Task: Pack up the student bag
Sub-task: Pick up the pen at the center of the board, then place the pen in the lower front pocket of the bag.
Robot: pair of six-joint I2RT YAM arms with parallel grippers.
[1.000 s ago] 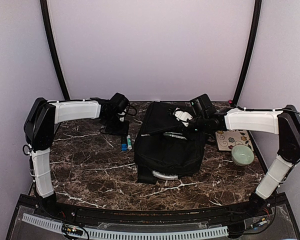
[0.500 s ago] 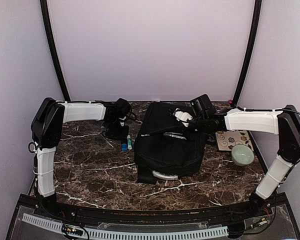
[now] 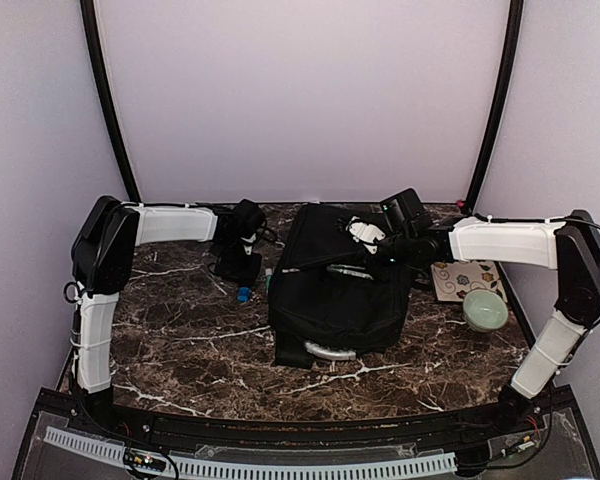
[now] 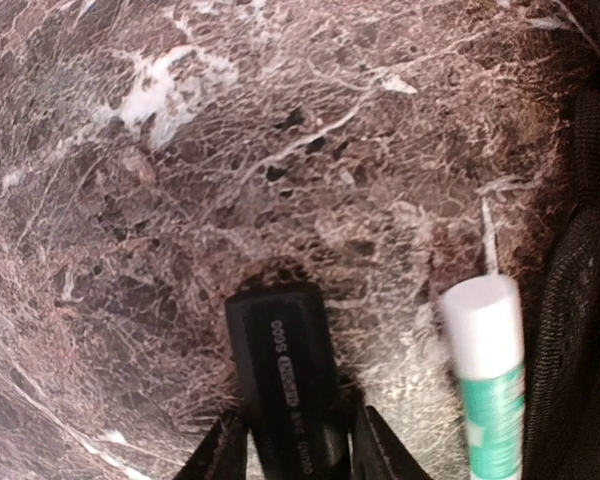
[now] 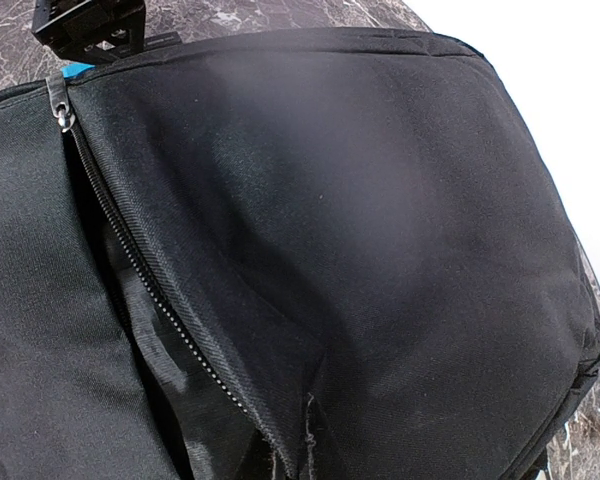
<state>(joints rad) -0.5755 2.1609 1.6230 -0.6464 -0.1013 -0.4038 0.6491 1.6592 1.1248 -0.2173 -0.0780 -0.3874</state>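
Black student bag (image 3: pixel 335 290) — brown, white-veined marble table (image 3: pixel 180 340).

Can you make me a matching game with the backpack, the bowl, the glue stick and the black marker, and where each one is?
Things:
1. backpack
2. bowl
3. glue stick
4. black marker

Places:
A. between the left jaws
B. next to the patterned card
C. middle of the table
D. lying right beside the backpack, white cap showing

Pairs: 1-C, 2-B, 3-D, 4-A
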